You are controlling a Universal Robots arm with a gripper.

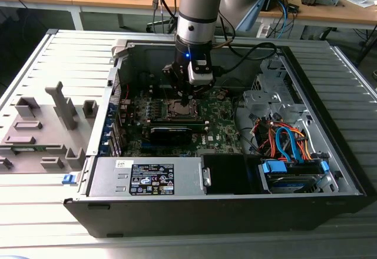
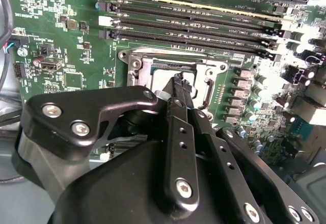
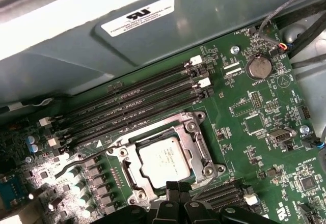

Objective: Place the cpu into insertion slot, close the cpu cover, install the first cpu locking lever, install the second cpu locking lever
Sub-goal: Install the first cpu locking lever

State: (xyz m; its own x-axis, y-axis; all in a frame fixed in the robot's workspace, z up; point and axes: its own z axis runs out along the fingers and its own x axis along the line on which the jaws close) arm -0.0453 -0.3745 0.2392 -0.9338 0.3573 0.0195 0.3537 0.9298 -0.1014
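**A:** Silver-beige metal is seen just ahead of the claw (image 3: 178, 187). Is the cpu (image 3: 165, 160) seated?

**B:** It is seated in the insertion slot (image 1: 168, 112), directly beneath the claw, and the cpu cover (image 3: 201, 150) is laid flat around it.

**A:** How is the claw held?

**B:** Its fingers are pressed together and nothing is pinched. A thin wire lever (image 3: 86, 158) is seen beside the slot, apart from the claw.

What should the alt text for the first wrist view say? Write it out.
The cpu lies seated in a green board, with the silver cover flat around it. The black claw hangs at the cover's edge opposite the long black memory slots.
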